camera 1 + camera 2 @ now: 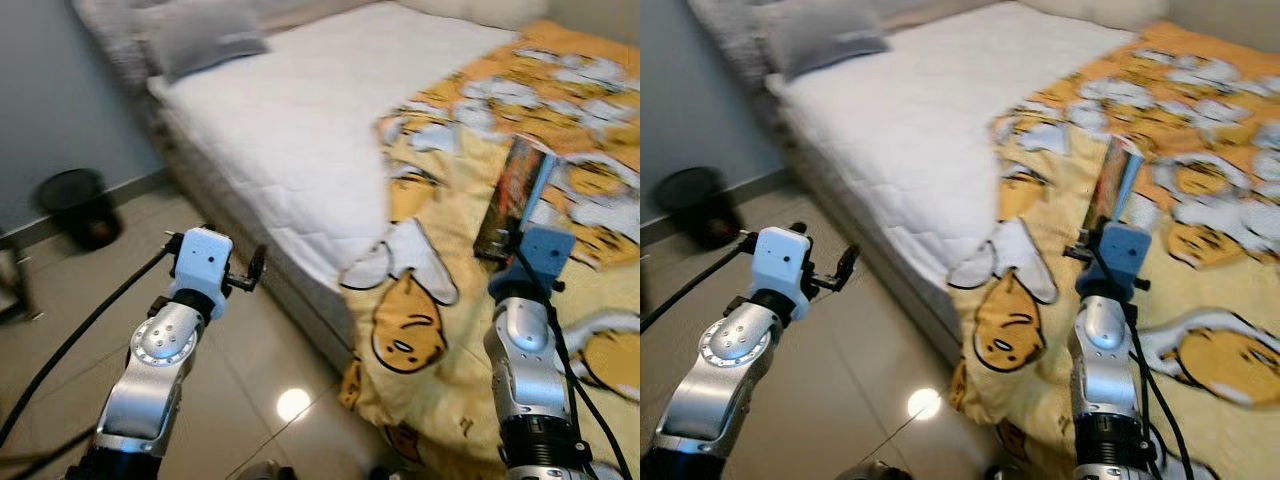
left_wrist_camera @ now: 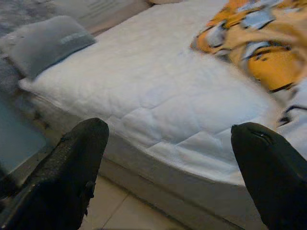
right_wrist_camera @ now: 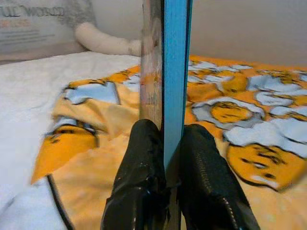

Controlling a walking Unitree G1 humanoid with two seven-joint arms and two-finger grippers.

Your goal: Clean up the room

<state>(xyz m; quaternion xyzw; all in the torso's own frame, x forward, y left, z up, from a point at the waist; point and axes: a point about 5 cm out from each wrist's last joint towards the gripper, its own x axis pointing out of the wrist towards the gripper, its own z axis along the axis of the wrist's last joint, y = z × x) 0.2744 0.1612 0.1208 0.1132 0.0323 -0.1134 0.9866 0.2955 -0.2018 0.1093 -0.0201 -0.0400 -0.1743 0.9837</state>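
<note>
A thin book [image 1: 516, 192] with a blue spine and an orange cover is held on edge above the yellow cartoon blanket [image 1: 440, 300]. My right gripper [image 3: 165, 158] is shut on the book [image 3: 169, 72], one black finger pressed against each cover. My left gripper [image 2: 168, 143] is open, its two fingers [image 2: 72, 167] spread wide, held over the floor beside the bed and facing the white mattress [image 2: 158, 91]. The left arm's wrist [image 1: 200, 262] is raised at the bed's near corner.
A grey pillow [image 1: 205, 38] lies at the head of the bed. A black waste bin [image 1: 78, 207] stands on the tiled floor by the blue-grey wall. A dark furniture leg [image 1: 15, 285] is at the far left. Cables trail from both arms.
</note>
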